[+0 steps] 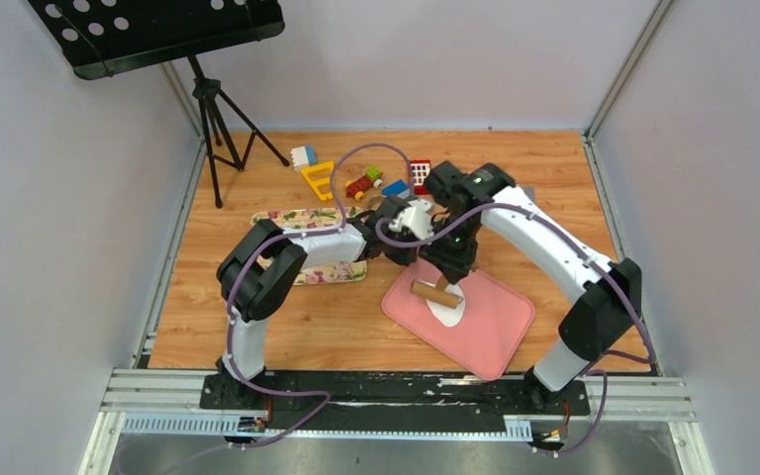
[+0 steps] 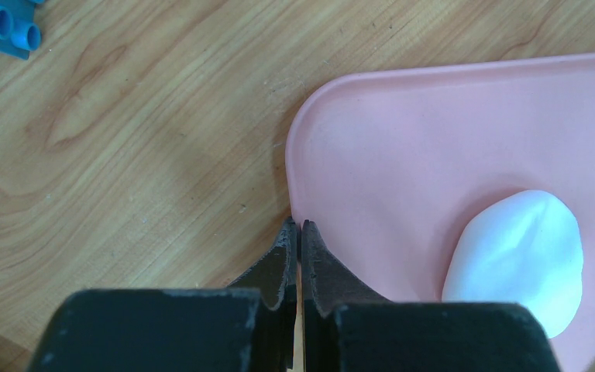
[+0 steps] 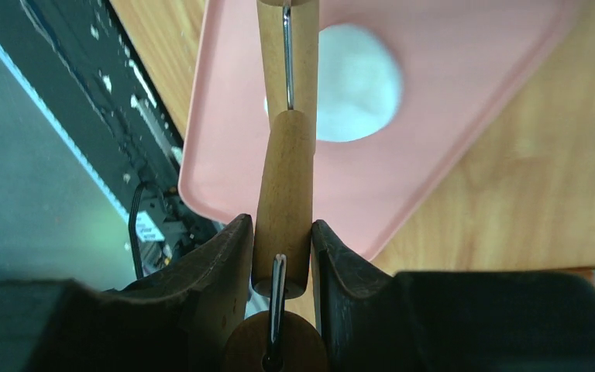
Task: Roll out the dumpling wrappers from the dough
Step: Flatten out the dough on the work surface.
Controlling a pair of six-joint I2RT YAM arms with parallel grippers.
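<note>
The dough (image 1: 445, 306) is a flattened white oval on the pink mat (image 1: 490, 327); it also shows in the left wrist view (image 2: 517, 260) and the right wrist view (image 3: 356, 81). My right gripper (image 3: 283, 232) is shut on the wooden handle of a small rolling pin (image 1: 433, 293), whose roller is over the dough. My left gripper (image 2: 295, 225) is shut on the mat's left edge (image 2: 294, 170), beside the dough. No round wrapper discs are in view.
Toy blocks (image 1: 361, 183) lie scattered at the back of the wooden table. A floral cloth (image 1: 307, 220) lies under the left arm. A blue block (image 2: 8, 27) shows in the left wrist view. A tripod with a black stand (image 1: 213, 109) is at the back left.
</note>
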